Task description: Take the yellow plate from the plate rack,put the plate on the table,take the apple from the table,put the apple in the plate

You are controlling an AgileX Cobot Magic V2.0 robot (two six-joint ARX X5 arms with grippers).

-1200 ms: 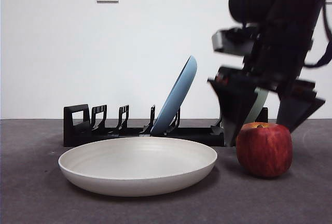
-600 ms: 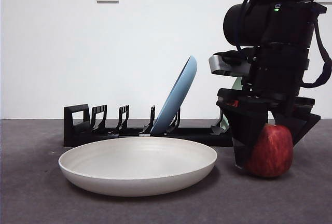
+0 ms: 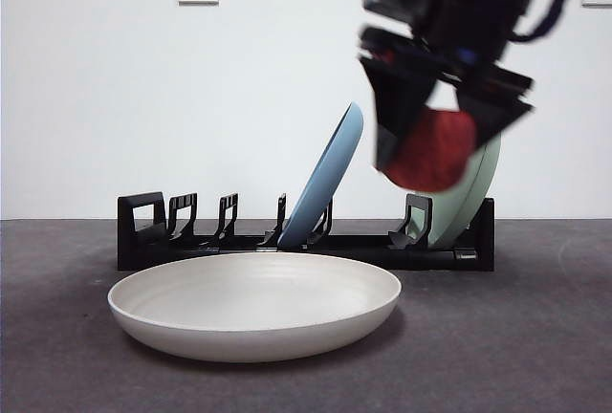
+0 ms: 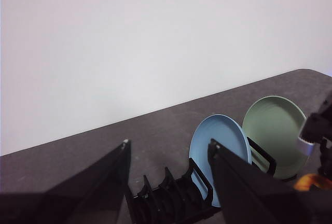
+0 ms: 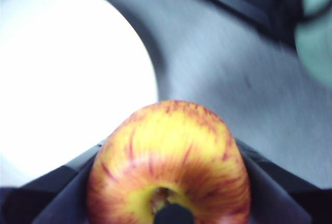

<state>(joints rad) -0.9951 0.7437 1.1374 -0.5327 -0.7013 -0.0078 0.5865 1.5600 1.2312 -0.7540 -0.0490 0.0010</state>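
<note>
The cream yellow plate (image 3: 254,304) lies flat on the table (image 3: 535,356) in front of the black plate rack (image 3: 229,241). My right gripper (image 3: 435,141) is shut on the apple (image 3: 435,150) and holds it high in the air, to the right of the plate and in front of the rack. In the right wrist view the apple (image 5: 168,162) fills the space between the jaws, with the plate (image 5: 67,73) blurred and bright beyond it. My left gripper (image 4: 168,149) is held half open and empty, out of the front view.
A light blue plate (image 3: 325,179) leans in the middle of the rack and a sage green plate (image 3: 469,198) stands at its right end. A white wall with sockets lies behind.
The right gripper closed around the apple on the table, then lifted it up and to the left. The plate and rack have stayed put.
</note>
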